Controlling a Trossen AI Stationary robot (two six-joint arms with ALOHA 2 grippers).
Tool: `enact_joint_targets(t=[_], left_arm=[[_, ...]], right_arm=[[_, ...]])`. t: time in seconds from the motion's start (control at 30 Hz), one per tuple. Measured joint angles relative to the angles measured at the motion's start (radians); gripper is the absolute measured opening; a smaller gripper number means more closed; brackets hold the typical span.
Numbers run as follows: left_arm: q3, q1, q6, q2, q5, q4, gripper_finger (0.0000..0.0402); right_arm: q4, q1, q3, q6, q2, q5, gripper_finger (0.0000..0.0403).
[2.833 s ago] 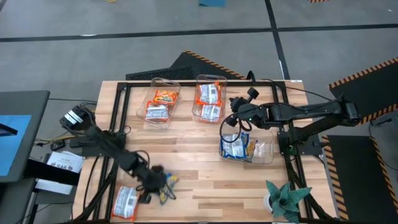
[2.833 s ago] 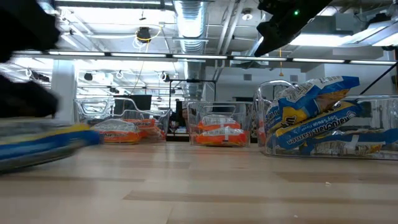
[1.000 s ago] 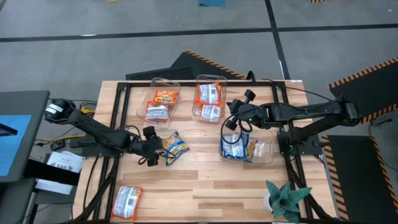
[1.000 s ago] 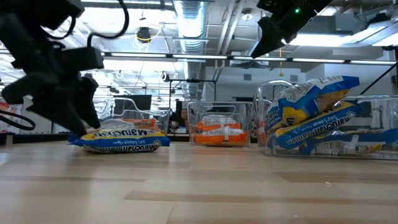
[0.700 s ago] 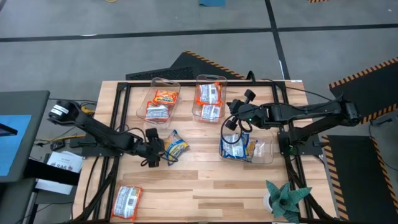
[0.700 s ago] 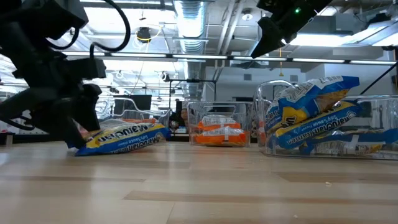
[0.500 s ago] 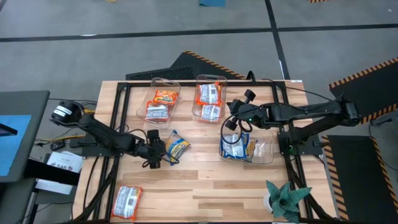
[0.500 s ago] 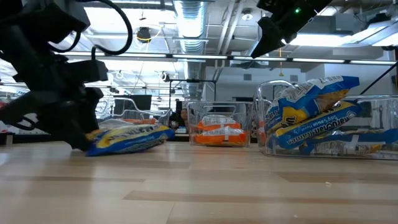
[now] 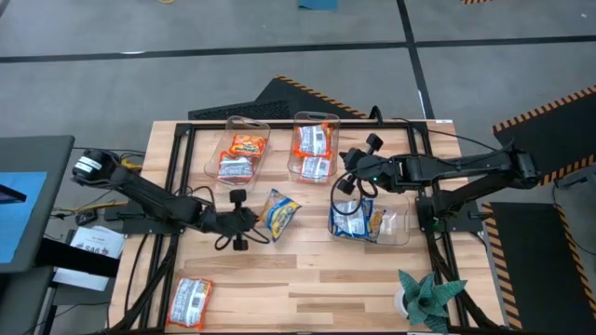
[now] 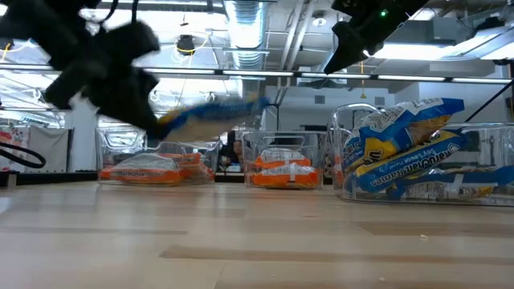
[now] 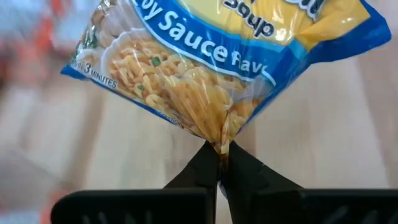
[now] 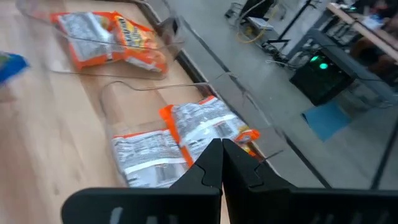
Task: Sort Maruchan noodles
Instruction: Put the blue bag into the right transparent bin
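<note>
Three clear plastic bins sit on the wooden table (image 9: pixel 307 279). Biggest, at the right, is the blue-packet bin (image 9: pixel 396 226), stuffed with blue-yellow Maruchan packets (image 9: pixel 354 221) that rise above its rim in the low view. Along the far edge stand two narrower ones: the middle bin (image 9: pixel 328 118) holds silver-white and red packets (image 9: pixel 315 141), stacked two deep, and the left bin (image 9: pixel 259 124) holds an orange-red packet (image 9: pixel 248 143) with a silver-white one (image 9: pixel 235 168) in front of it.

Out over the middle boards, the left gripper (image 9: pixel 250 221) is clenched on the tail seam of a blue-yellow soy sauce packet (image 9: pixel 278 211); the wrist view shows both fingers (image 11: pixel 198 168) pinched together on the crimped corner (image 11: pixel 222 144), and the low view shows the packet lifted clear of the wood, level with the bin tops. It hangs between the left bin and the blue-packet bin, nearer the middle of the table.

One loose silver-white and orange packet (image 9: pixel 189 301) lies by itself at the near left corner, close to the table's edge.

Plenty of bare wood lies open across the centre and the near side. A spiky green plant (image 9: pixel 426 296) occupies the near right corner.

Up high, the right gripper (image 9: pixel 346 182) hangs over the gap between the middle bin and the blue-packet bin, fingertips pressed together on nothing.
</note>
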Motion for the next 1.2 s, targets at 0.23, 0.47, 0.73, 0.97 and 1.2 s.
enact_joint_targets(t=[0.23, 0.47, 0.73, 0.97, 1.2], left_arm=[[0.059, 0.088, 0.263, -0.026, 0.068, 0.171, 0.0001], [0.165, 0.229, 0.38, 0.068, 0.255, 0.208, 0.0001], [0.408, 0.326, 0.529, 0.333, 0.407, 0.248, 0.0001], [0.717, 0.362, 0.62, 0.572, 0.504, 0.246, 0.0001], [0.941, 0.367, 0.672, 0.738, 0.502, 0.234, 0.0]], right_arm=[[0.01, 0.0, 0.0, -0.021, -0.018, 0.056, 0.0022], [0.112, -0.002, 0.0, -0.102, -0.091, 0.11, 0.0022], [0.224, -0.011, 0.001, -0.185, -0.2, 0.103, 0.0022], [0.219, -0.01, 0.0, -0.185, -0.233, 0.1, 0.0022], [0.181, -0.007, 0.0, -0.185, -0.234, 0.099, 0.0022]])
